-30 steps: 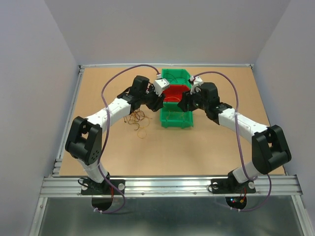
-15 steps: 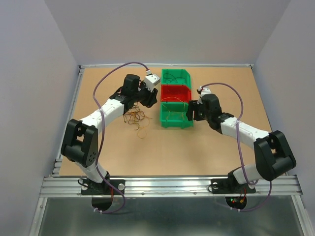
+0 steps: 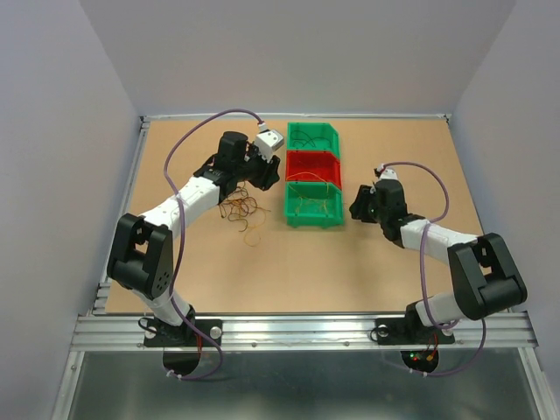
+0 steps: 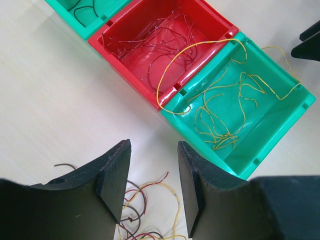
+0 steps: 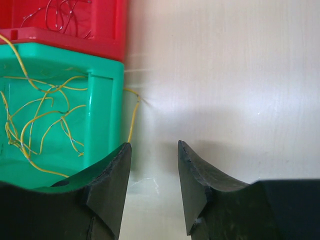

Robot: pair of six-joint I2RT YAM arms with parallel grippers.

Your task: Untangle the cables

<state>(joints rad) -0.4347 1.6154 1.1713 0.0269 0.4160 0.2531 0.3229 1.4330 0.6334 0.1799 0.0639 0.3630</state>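
Right now our left pincer stands spread, its two black fingers apart with nothing between them, hovering over the loose tangle of thin curly wires in dark brown, reddish and yellow-orange that lies on the tan wooden tabletop. Our right pincer is likewise spread and empty, poised over bare table just beside the near green plastic bin. Outward from the left fingers we see three open bins in a row, touching: that near green one holding yellow wires, the red plastic bin holding thin reddish wires, and the far green plastic bin with a few dark wires, mostly cut off by the frame. One long yellow strand arcs out of the near green bin over the red bin's wall, and another yellow strand droops over the green bin's outer wall toward the right pincer. In the top view the tangle sits left of the bins, beneath the left wrist. We judge these cables to be nearly weightless, limp yet springy, apt to snag on each other and drag neighbours along, and thin enough to slip from a loose pinch. We would take one strand at a free end or an outlying loop at the tangle's edge, pinch firmly, and draw it out slowly.
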